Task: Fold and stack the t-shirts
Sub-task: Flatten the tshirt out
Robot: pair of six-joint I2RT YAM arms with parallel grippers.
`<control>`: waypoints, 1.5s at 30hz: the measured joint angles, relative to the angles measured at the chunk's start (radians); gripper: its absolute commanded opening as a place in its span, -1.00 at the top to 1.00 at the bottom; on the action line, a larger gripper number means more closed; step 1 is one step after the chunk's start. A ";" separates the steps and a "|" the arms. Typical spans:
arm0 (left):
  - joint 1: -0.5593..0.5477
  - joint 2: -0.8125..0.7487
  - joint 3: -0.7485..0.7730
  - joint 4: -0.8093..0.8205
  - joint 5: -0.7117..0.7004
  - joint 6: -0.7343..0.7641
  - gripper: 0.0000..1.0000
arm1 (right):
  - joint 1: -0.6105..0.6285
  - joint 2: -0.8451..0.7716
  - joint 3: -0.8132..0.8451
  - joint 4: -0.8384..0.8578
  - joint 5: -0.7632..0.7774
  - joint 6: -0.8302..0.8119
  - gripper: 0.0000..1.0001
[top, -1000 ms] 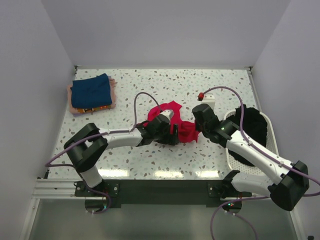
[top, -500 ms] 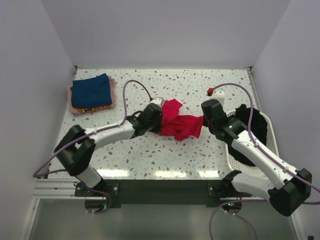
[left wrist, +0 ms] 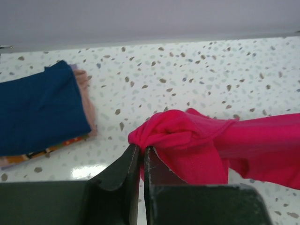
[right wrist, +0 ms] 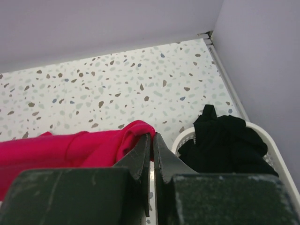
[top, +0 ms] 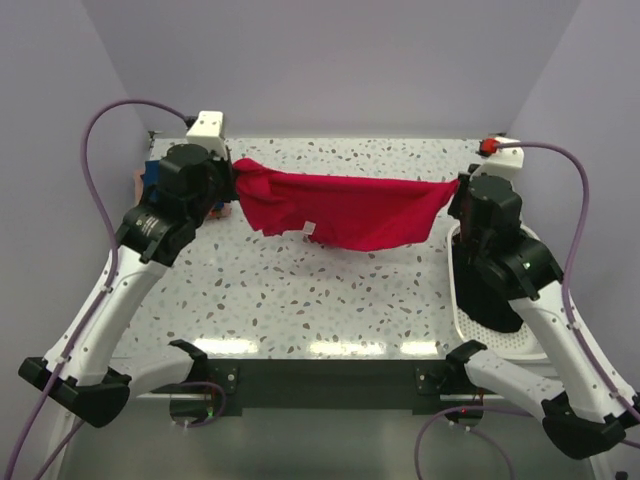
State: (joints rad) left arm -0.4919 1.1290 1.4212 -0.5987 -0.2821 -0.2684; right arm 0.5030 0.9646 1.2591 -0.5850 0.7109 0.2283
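Note:
A crimson-red t-shirt (top: 345, 208) hangs stretched in the air across the table between both arms. My left gripper (top: 232, 182) is shut on its left end; in the left wrist view the red cloth (left wrist: 197, 140) bunches at the closed jaws of that gripper (left wrist: 142, 151). At the right end my right gripper (top: 455, 198) is shut on the shirt's other corner, seen as red cloth (right wrist: 84, 147) pinched at the gripper (right wrist: 152, 138). A folded navy blue t-shirt (left wrist: 35, 112) lies on a pale pink one (left wrist: 88, 105) at the far left.
A white plastic basket (top: 500, 335) at the right edge holds black t-shirts (right wrist: 225, 143). The folded stack (top: 152, 182) is mostly hidden behind the left arm. Side walls stand close on both sides of the speckled table (top: 330, 290).
Both arms have lifted and swung apart toward the back corners, pulling the crumpled red shirt from the table's middle into a taut band. The left gripper closed on it.

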 measured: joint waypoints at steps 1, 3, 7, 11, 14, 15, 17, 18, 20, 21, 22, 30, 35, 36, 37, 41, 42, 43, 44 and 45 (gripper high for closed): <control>0.010 -0.005 -0.002 -0.029 -0.016 0.010 0.75 | 0.000 -0.015 0.003 -0.003 0.007 -0.005 1.00; 0.039 0.007 -0.015 -0.076 -0.036 0.034 0.63 | 0.000 -0.053 0.003 -0.021 0.025 -0.018 1.00; 0.079 0.029 -0.029 -0.119 -0.043 0.066 0.54 | 0.000 -0.103 0.003 -0.068 0.065 -0.037 1.00; 0.104 0.068 -0.028 -0.098 -0.003 0.078 0.55 | 0.000 -0.129 0.000 -0.111 0.050 -0.037 1.00; 0.116 0.152 -0.021 -0.051 0.044 0.078 0.65 | 0.000 -0.134 -0.024 -0.117 0.015 -0.025 1.00; 0.121 0.198 -0.008 -0.037 0.056 0.076 0.65 | 0.000 -0.130 -0.033 -0.121 -0.007 -0.017 1.00; 0.129 0.290 0.023 -0.012 0.086 0.070 0.57 | -0.002 -0.109 -0.049 -0.129 -0.060 0.004 1.00; 0.131 0.336 0.038 -0.002 0.113 0.064 0.46 | -0.002 -0.093 -0.058 -0.129 -0.095 0.019 1.00; 0.121 0.380 0.028 0.049 0.175 0.044 0.06 | -0.002 -0.067 -0.078 -0.124 -0.165 0.045 1.00; 0.105 0.380 -0.003 0.093 0.197 0.042 -0.06 | -0.002 -0.051 -0.091 -0.120 -0.200 0.057 1.00; 0.072 0.365 -0.037 0.131 0.216 0.034 -0.18 | -0.001 -0.034 -0.104 -0.116 -0.235 0.070 1.00; -0.243 0.119 -0.422 0.571 0.414 -0.052 -0.75 | -0.001 0.066 -0.119 -0.055 -0.451 0.165 1.00; -0.340 0.125 -0.470 0.711 0.423 -0.080 -0.89 | 0.018 0.134 -0.118 0.003 -0.525 0.210 1.00; -0.357 0.132 -0.470 0.729 0.420 -0.079 -0.90 | 0.026 0.145 -0.116 0.010 -0.533 0.216 1.00; -0.370 0.137 -0.470 0.743 0.420 -0.077 -0.93 | 0.034 0.154 -0.113 0.015 -0.544 0.219 1.00; -0.379 0.184 -0.464 0.790 0.422 -0.032 -0.97 | 0.062 0.168 -0.100 0.026 -0.576 0.231 1.00; -0.378 0.200 -0.460 0.795 0.425 -0.023 -0.97 | 0.065 0.168 -0.096 0.026 -0.582 0.233 1.00; -0.377 0.222 -0.454 0.798 0.429 -0.008 -0.98 | 0.066 0.167 -0.090 0.026 -0.592 0.237 1.00; -0.377 0.243 -0.448 0.798 0.432 0.005 -0.97 | 0.066 0.167 -0.083 0.027 -0.600 0.240 1.00; -0.377 0.260 -0.444 0.798 0.433 0.016 -0.98 | 0.066 0.167 -0.078 0.027 -0.604 0.243 1.00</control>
State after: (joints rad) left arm -0.8692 1.3888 0.9775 0.1993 0.1505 -0.2523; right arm 0.5694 1.1320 1.1809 -0.5579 0.1070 0.4713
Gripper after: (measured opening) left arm 0.985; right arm 0.017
